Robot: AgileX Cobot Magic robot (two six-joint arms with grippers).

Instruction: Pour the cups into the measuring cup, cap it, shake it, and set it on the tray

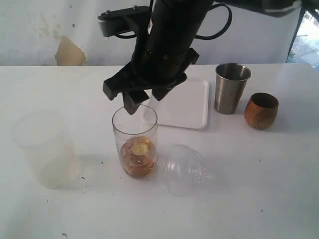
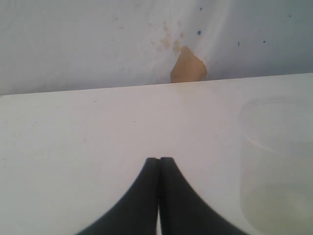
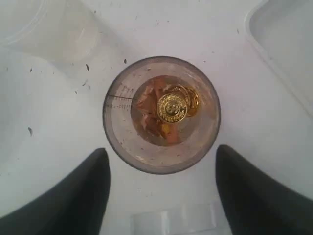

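Observation:
The clear measuring cup (image 1: 134,142) stands upright mid-table and holds brown bits and gold coins (image 3: 171,107). My right gripper (image 1: 142,102) hangs open just above its rim, one finger to each side, touching nothing. From the wrist I look straight down into the measuring cup (image 3: 117,132) between the right gripper's (image 3: 161,149) fingers. The clear dome cap (image 1: 185,167) lies on its side right of the cylinder. The steel tumbler (image 1: 231,87) and wooden cup (image 1: 261,110) stand upright at the back right. The white tray (image 1: 184,104) lies behind the cylinder. My left gripper (image 2: 159,160) is shut and holds nothing.
A wide frosted plastic cup (image 1: 42,149) stands at the left of the table, close to the left gripper's side (image 2: 276,166). The right arm's dark body blocks part of the tray and the back wall. A tray corner (image 3: 288,44) shows near the cylinder.

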